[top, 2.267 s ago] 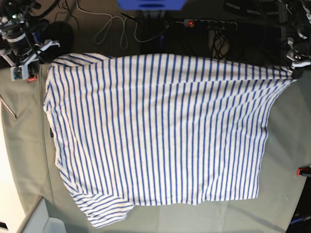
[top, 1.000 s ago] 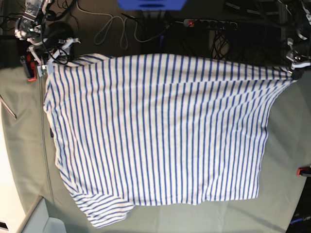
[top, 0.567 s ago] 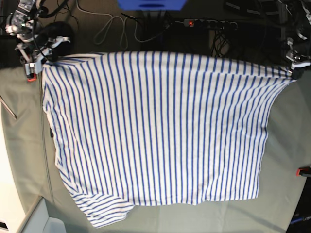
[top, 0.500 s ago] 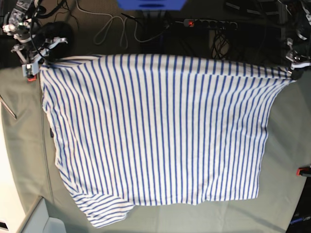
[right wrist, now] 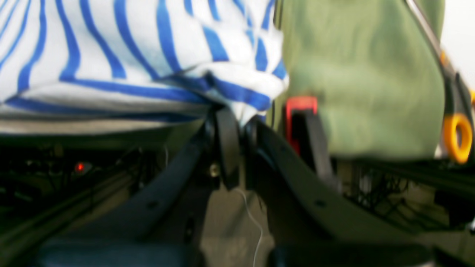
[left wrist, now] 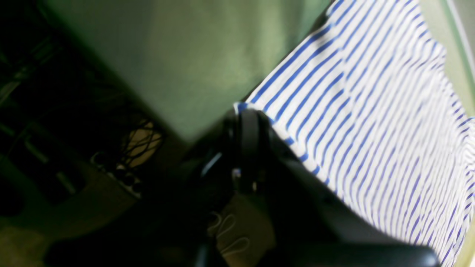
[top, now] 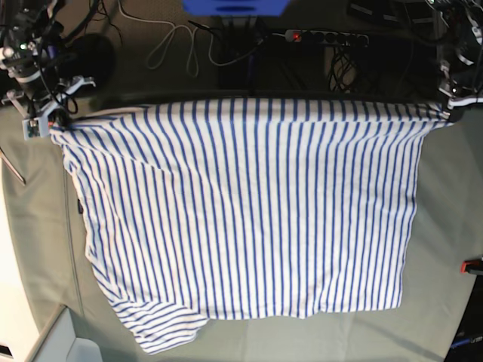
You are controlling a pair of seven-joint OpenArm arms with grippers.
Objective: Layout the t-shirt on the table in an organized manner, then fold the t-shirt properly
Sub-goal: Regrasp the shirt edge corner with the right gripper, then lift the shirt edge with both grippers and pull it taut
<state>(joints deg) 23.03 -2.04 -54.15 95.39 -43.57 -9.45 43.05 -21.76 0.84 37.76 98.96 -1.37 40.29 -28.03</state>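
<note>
T-shirt (top: 249, 211) pinched at two corners by both grippers.

Right gripper (right wrist: 237, 122) has its jaws pressed together on a bunched, striped corner of the fabric, with a red clamp (right wrist: 298, 111) just beside it on the table (top: 445, 226) edge. Left gripper (left wrist: 246, 122) likewise nips the opposite corner, its jaws closed on the cloth. Away from both grippers the shirt spreads flat over the grey-green table, its top edge drawn taut between them.

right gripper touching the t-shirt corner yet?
Touching. Right wrist view: the right gripper is shut on the t-shirt, its bunched corner pinched between the jaws.
</note>
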